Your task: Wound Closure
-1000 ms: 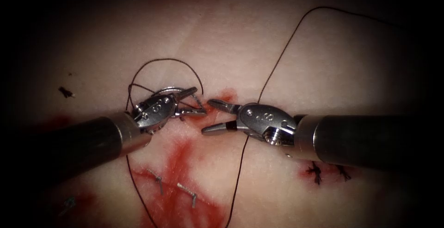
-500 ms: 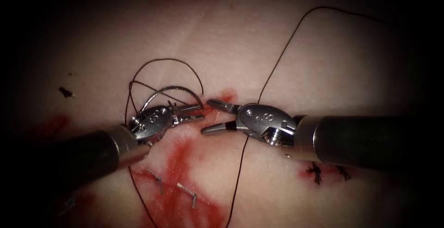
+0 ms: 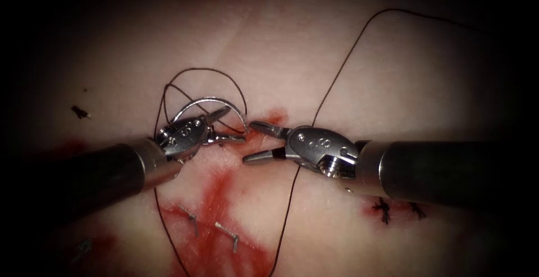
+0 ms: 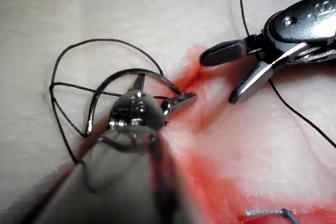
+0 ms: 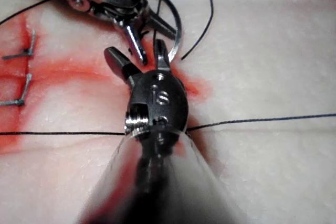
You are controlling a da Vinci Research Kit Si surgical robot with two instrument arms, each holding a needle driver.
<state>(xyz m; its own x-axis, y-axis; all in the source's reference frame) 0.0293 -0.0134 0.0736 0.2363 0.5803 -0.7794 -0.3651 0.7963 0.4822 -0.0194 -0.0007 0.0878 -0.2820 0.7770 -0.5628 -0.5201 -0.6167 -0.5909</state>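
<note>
**Needle lifted clear at the left of the cut**

At far left in the endoscope view, a small cut end of thread (image 3: 80,111) is seen lying on the tissue (image 3: 393,86). The left tool (image 3: 227,124) is shown just left of the cut (image 3: 264,128), its jaws parted in a wide V, with the curved needle (image 3: 210,104) behind them, not gripped. Compared with a second ago, the needle is seen risen from a low, half-hidden position behind the tool to a full arc standing above the jaws, its tip end pointing down toward the left edge of the cut; whether the tip touches the tissue cannot be told, and no part is seen buried. The dark thread (image 3: 202,73) is looped around and behind the needle, and the loop has been drawn up with it.

Below, grey thread stitches are seen in the red fluid (image 3: 222,198). To the right of the cut, the right tool (image 3: 252,141) has stayed in place, jaws wide open and holding nothing, tips just beside the left tool's. A long run of thread is passed under its wrist. Finished dark stitches (image 3: 384,209) are visible beneath its shaft. The needle is judged to be freed and within reach of the open right jaws.
</note>
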